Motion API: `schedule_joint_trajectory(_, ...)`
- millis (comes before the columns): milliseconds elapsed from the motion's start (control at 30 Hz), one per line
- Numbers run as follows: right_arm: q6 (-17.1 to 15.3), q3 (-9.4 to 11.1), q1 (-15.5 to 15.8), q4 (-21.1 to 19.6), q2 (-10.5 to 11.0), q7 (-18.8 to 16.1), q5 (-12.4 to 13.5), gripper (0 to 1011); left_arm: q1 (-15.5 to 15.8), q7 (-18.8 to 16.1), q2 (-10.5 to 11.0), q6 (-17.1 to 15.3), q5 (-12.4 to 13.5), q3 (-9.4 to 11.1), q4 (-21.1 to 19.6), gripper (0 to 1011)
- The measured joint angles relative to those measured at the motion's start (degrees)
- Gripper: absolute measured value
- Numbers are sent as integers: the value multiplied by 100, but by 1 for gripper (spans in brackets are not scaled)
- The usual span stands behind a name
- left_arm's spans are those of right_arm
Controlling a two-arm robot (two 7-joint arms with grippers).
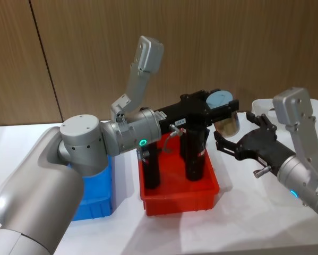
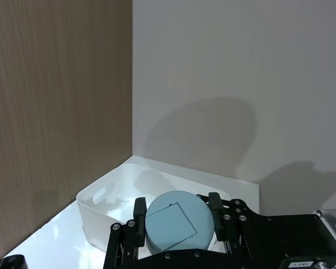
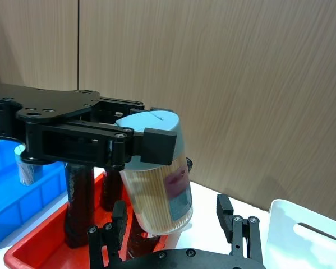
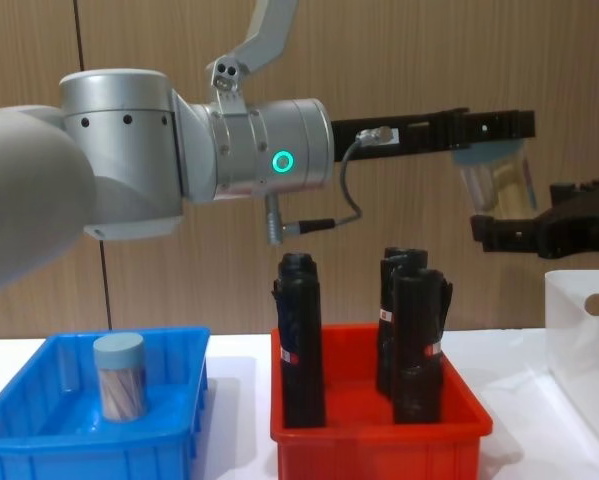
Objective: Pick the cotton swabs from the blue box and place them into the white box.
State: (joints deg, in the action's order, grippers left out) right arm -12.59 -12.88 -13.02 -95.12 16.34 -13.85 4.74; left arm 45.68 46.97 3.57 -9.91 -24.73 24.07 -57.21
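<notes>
Clamped by its lid in the left pincer (image 1: 221,106): cotton swabs jar (image 1: 229,122), aloft near the red bin's (image 4: 379,442) right end. Beside its base, right pincer (image 1: 238,137) spread wide. Upright in the blue box (image 4: 89,442), worktop's (image 1: 243,223) left edge: second jar (image 4: 119,378). At right edge, white box (image 4: 584,335).

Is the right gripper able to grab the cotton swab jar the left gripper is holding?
Probably yes. The right gripper is open right by the cotton swab jar, and the left gripper clamps only the lid, leaving the clear body bare.

Clear plastic cotton swabs (image 3: 159,190) jar, translucent white box (image 4: 579,340), glossy red bin (image 1: 180,201), matt wood-grain wall (image 1: 228,48).
</notes>
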Motion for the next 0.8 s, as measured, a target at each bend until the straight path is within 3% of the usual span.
schedule_joint_trajectory(467,20,-4,-256,314,-100,-92,-49,1002,0,0,0,0,0,0,0,674)
schedule_joint_trajectory(800,61,1,-364,461,-136,-176,-21,765,0,-1,0,0,0,0,0,674)
